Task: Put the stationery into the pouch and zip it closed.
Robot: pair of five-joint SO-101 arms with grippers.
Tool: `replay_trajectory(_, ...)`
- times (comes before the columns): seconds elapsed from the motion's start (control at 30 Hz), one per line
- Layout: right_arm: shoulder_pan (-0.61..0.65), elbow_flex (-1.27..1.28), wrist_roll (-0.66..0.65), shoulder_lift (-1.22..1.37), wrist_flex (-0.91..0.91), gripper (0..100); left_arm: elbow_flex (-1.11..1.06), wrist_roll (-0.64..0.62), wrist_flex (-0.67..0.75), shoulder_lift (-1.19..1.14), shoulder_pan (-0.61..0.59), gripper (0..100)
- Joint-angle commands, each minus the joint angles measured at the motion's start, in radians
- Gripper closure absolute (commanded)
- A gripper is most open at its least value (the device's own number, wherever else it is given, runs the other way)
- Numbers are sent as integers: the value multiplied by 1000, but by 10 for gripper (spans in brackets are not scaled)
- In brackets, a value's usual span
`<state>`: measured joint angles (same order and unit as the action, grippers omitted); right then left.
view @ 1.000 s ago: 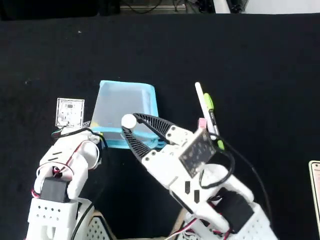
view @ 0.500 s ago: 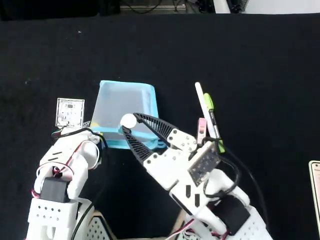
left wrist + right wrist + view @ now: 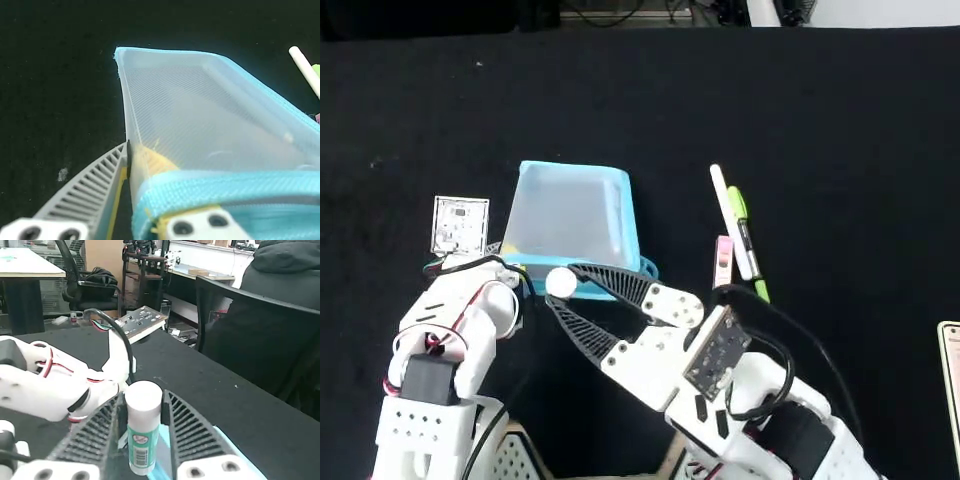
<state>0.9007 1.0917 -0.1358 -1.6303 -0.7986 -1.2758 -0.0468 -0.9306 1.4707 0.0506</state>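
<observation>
White-capped glue stick (image 3: 143, 440) sits pinched between your right gripper's (image 3: 563, 288) fingers, nearly upright, just at the pouch's (image 3: 570, 215) open 6 o'clock edge. The pouch body runs off toward 12 o'clock. Your left gripper (image 3: 145, 200) is clamped on that same edge, at 9 o'clock of the stick. I'd judge the stick must tip toward 12 o'clock to go in.

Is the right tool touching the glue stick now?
Touching. In the right wrist view the right tool clamps the glue stick upright, pressing on both its sides with no gap.
</observation>
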Motion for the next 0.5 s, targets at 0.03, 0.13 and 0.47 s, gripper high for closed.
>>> replay_trajectory(0.03,-43,36,-15,-8,60,986,21,5,6,14,10,970)
replay_trajectory(0.13,-60,96,-15,-8,118,986,21,5,5,14,10,970)
replay_trajectory(0.47,-218,219,-17,-12,301,986,21,5,5,14,10,970)
